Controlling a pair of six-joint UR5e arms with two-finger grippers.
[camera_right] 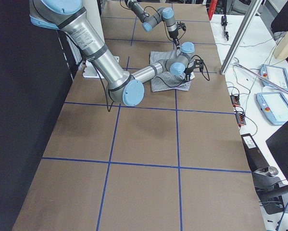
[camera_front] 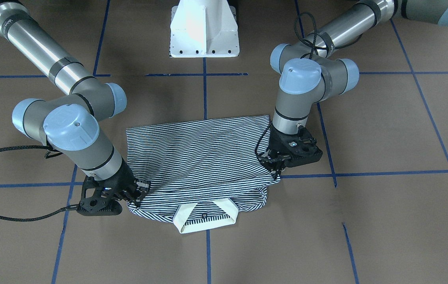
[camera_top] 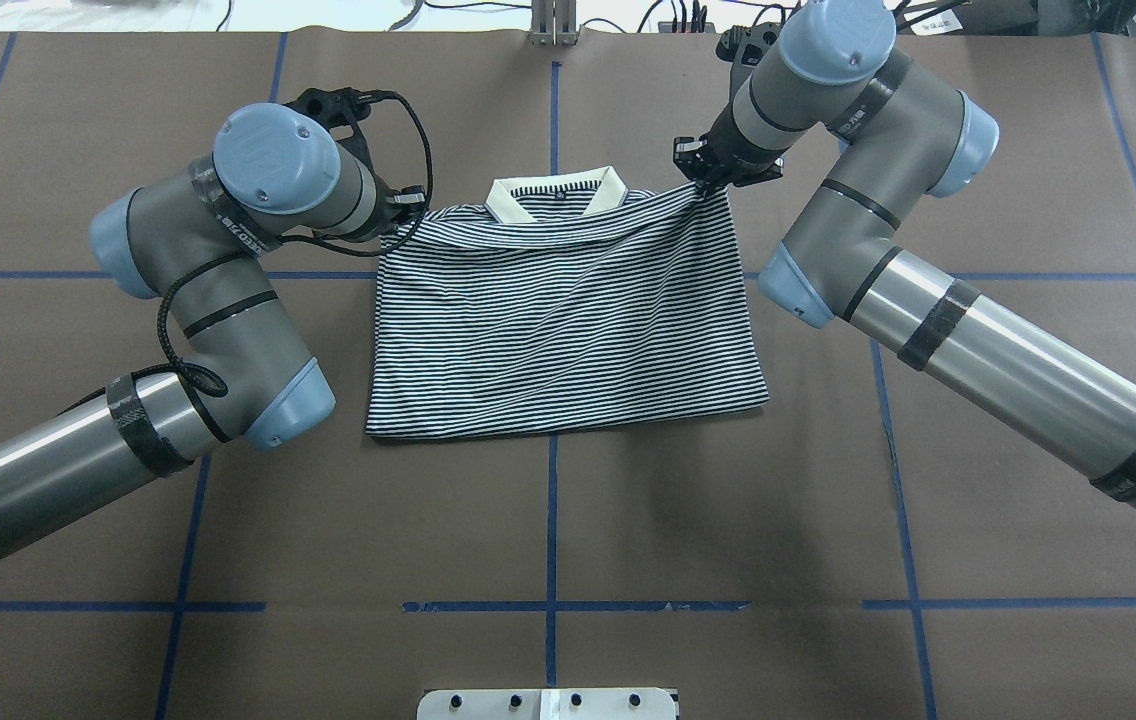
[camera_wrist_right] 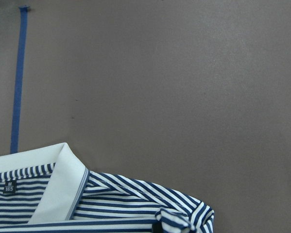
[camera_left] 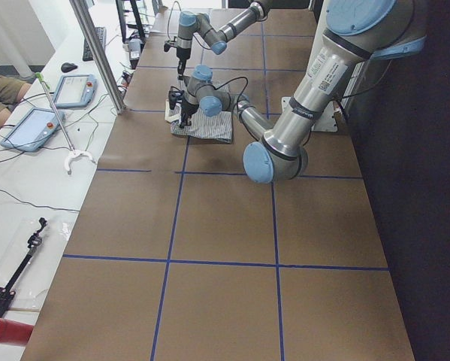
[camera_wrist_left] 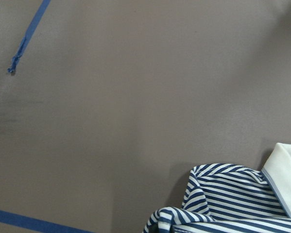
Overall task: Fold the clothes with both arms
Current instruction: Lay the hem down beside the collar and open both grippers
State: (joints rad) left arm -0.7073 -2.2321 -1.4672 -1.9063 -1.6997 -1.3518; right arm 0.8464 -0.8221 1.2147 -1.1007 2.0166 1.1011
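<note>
The striped polo shirt [camera_top: 568, 320] lies on the brown table, sleeves tucked in, with its cream collar [camera_top: 553, 195] at the edge far from the robot's base. My left gripper [camera_top: 406, 213] is shut on the shoulder corner beside the collar; that corner [camera_wrist_left: 203, 194] is bunched and slightly raised. On the opposite shoulder corner, my right gripper [camera_top: 706, 178] is shut too, and the fabric there [camera_wrist_right: 177, 221] is puckered. In the front-facing view the left gripper [camera_front: 276, 166] is on the right and the right gripper [camera_front: 139, 193] on the left, both pinching the shirt [camera_front: 200, 157].
The white pedestal base [camera_front: 204, 31] stands at the robot's side of the table. Blue tape lines [camera_top: 551, 520] cross the brown surface. Beyond the table's far edge a white bench [camera_left: 29, 173] holds tablets and cables. A metal post [camera_left: 97, 53] stands there.
</note>
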